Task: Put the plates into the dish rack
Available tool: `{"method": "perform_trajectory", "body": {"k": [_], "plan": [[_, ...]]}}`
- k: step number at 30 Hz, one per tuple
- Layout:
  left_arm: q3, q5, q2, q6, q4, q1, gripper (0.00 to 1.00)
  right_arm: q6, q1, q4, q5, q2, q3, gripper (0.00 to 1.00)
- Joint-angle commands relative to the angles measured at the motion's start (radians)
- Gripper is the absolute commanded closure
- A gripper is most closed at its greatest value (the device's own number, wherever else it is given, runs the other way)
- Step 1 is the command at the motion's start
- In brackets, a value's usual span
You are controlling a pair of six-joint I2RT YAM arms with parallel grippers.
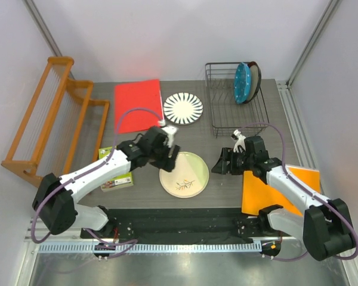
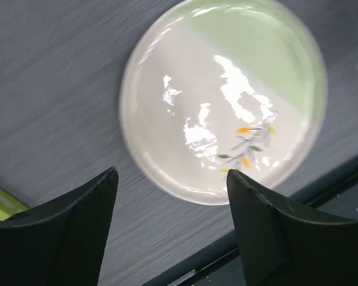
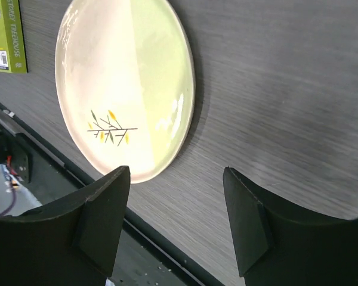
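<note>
L arm (image 1: 89,176) runs from its base at lower left of top view, up-right toward frame centre. L gripper (image 1: 169,152) (image 2: 170,173) at its end points down, jaws spread wide. R arm (image 1: 289,185) reaches from lower right up-left. R gripper (image 1: 222,162) (image 3: 176,170) sits right of centre, angled left & down, jaws also apart. Grippers near each other, not touching.

Twig plate (image 1: 184,174), petal plate (image 1: 182,108) flat, blue plate (image 1: 242,83), red-rimmed plate (image 1: 255,70) upright in rack (image 1: 224,113)

The green box (image 3: 6,36) shows print reading roughly "STOREY TREEHOUSE"; the rest is illegible.
</note>
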Motion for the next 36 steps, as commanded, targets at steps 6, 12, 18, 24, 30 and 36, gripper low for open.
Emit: {"method": "perform_trajectory", "body": {"k": [6, 12, 18, 24, 30, 36], "plan": [[-0.342, 0.354, -0.069, -0.325, 0.301, 0.34, 0.28, 0.185, 0.001, 0.243, -0.091, 0.116, -0.089, 0.28], [-0.409, 0.449, -0.012, -0.375, 0.397, 0.388, 0.28, 0.216, 0.002, 0.324, -0.099, 0.189, -0.121, 0.27], [-0.451, 0.487, 0.082, -0.42, 0.488, 0.394, 0.33, 0.231, 0.002, 0.413, -0.146, 0.329, -0.129, 0.25], [-0.402, 0.581, 0.224, -0.426, 0.523, 0.397, 0.53, 0.221, 0.002, 0.469, -0.248, 0.544, -0.072, 0.27], [-0.36, 0.639, 0.346, -0.434, 0.537, 0.406, 0.78, 0.208, 0.002, 0.503, -0.283, 0.637, -0.066, 0.26], [-0.376, 0.641, 0.353, -0.423, 0.534, 0.414, 0.97, 0.198, 0.002, 0.504, -0.324, 0.667, -0.052, 0.3]]}}
